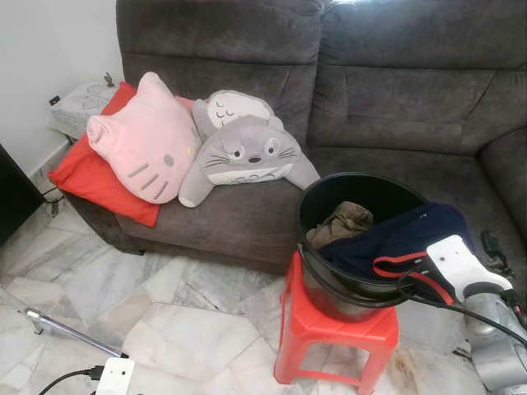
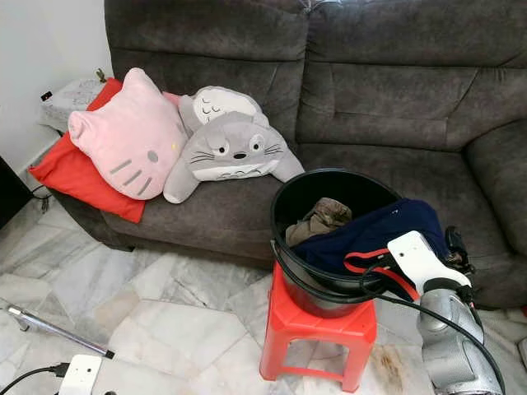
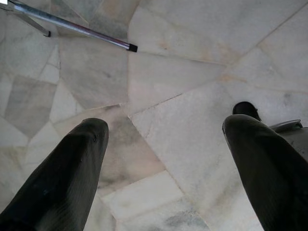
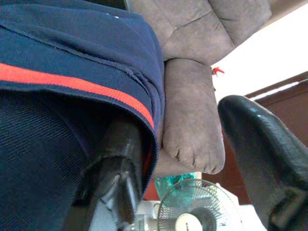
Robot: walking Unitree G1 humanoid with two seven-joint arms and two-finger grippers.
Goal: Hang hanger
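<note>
A dark grey sofa (image 1: 329, 90) stands on a pale marble floor (image 1: 165, 304). On the left part of its seat a red cushion (image 1: 90, 181) lies at the left edge, with a pink cat-face pillow (image 1: 144, 148) leaning on it. Just beside that, toward the middle of the seat, a grey round-eyed plush pillow (image 1: 247, 156) rests against the backrest.

In front of the sofa's right half a red plastic stool (image 1: 329, 329) stands on the floor. A black bucket (image 1: 329, 197) sits on the stool's top. Inside it lies a crumpled brown cloth (image 1: 342, 222), and a navy garment with a red stripe (image 1: 403, 234) is draped over the bucket's right rim.

The right gripper (image 4: 192, 159) is at that right rim. Its fingers are spread, and one finger (image 4: 120, 159) lies against the navy fabric, just under the red stripe. The sofa's armrest and a small fan show beyond it.

The left gripper (image 3: 163, 163) hangs over bare marble with its fingers wide apart, holding nothing. A metal rod (image 3: 72, 26) with a black tip lies on the floor near the lower left corner of the head views, beside the left gripper's white camera mount (image 1: 115, 374).

No hanger can be made out.
</note>
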